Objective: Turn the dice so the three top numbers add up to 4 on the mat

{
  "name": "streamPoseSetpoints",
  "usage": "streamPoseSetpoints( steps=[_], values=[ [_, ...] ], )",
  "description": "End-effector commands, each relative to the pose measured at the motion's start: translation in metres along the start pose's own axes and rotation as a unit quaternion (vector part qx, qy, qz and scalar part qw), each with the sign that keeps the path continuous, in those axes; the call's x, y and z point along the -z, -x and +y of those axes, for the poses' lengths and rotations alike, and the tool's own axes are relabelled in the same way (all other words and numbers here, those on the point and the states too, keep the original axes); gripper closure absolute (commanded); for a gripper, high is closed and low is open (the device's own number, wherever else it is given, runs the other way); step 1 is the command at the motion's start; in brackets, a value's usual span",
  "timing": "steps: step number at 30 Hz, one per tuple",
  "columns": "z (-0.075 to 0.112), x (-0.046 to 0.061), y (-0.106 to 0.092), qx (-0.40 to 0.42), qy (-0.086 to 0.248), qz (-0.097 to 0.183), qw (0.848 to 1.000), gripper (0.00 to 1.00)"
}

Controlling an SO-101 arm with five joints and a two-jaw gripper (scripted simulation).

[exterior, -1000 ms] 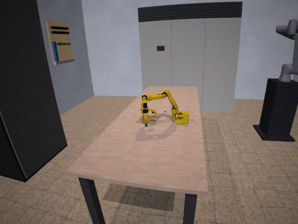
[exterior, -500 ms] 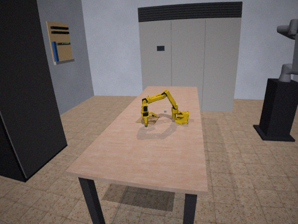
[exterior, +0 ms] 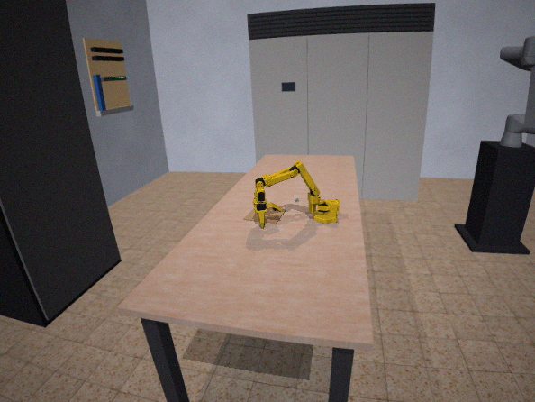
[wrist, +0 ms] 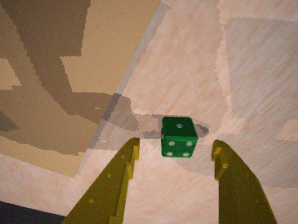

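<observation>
In the wrist view a green die (wrist: 179,136) lies on the bare table top, just off the edge of the tan mat (wrist: 65,75), which fills the upper left. One of its faces shows four pips and the adjoining face shows one. My gripper (wrist: 176,144) is open. Its two yellow fingers stand on either side of the die, a little short of it and not touching it. In the exterior view the gripper (exterior: 263,222) points down at the near edge of the mat (exterior: 266,214). No other dice show in the wrist view.
A small pale object (exterior: 295,199), perhaps a die, lies on the table between the mat and the arm's base (exterior: 326,211). The table's right edge is close behind the base.
</observation>
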State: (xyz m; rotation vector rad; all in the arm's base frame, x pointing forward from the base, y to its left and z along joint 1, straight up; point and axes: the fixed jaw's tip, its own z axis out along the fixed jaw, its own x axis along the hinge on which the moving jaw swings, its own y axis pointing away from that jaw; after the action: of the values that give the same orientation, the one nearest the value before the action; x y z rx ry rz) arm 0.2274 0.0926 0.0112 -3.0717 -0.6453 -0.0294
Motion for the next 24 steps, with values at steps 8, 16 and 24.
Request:
streamPoseSetpoints(
  steps=[8,16,24],
  values=[
    [-0.0025,0.0045,-0.0037,0.008,-0.001,0.015,1.0,0.76],
    [-0.0044,0.0045,-0.0038,0.008,-0.001,0.015,1.0,0.79],
    [-0.0081,0.0045,-0.0037,0.008,-0.001,0.015,1.0,0.85]
  ],
)
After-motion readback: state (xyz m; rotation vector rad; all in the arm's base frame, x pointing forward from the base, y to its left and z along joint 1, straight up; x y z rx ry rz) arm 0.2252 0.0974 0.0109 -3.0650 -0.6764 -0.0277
